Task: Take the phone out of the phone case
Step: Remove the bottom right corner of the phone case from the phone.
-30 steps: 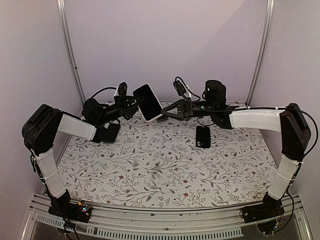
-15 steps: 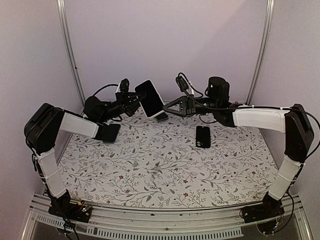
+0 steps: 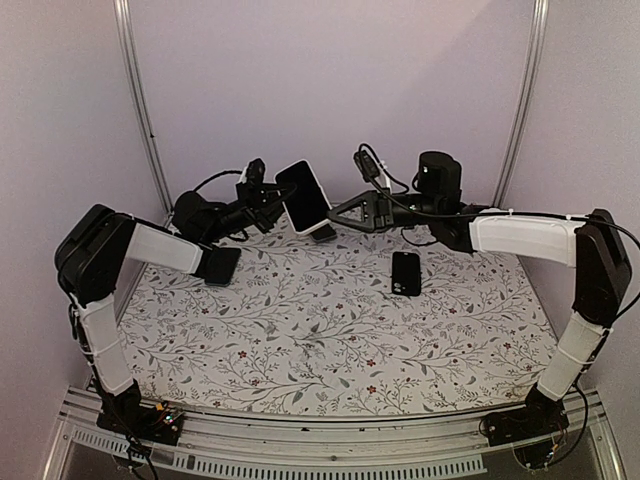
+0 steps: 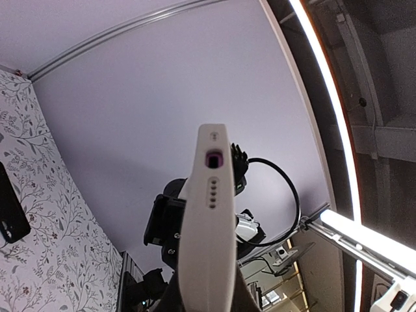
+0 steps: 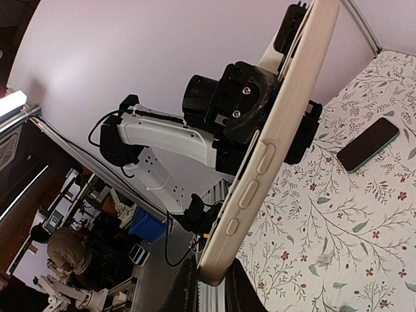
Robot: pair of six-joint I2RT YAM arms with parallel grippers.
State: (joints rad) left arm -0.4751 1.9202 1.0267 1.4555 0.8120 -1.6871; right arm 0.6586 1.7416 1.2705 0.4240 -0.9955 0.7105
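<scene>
Both arms are up in the upper middle of the top view, holding the phone (image 3: 303, 195) between them, clear of the table (image 3: 330, 340). Its black face shows inside the white rim of the phone case (image 5: 260, 166), so I judge the phone is seated in the case. No gap or lifted corner shows in any view.

The left gripper (image 3: 268, 197) is clamped on the left edge of the case. The right gripper (image 5: 209, 289) is closed on its lower right corner, with a finger on either side in the right wrist view. The left wrist view shows the case end-on, port cutout and speaker holes toward the camera. Its own fingers barely show at the bottom edge, so I read that grip from the top view.

On the table there is a dark phone (image 3: 406, 273) right of centre and a second dark handset (image 3: 222, 265) at the left. A small dark object (image 3: 323, 232) sits under the held one; I can't tell what it is.

Progress: the lift and two-arm hold are done. The separation itself looks not yet started. What's left, by my estimate, is to hold the case with one arm, push or peel the phone out with the other, then set both down.
</scene>
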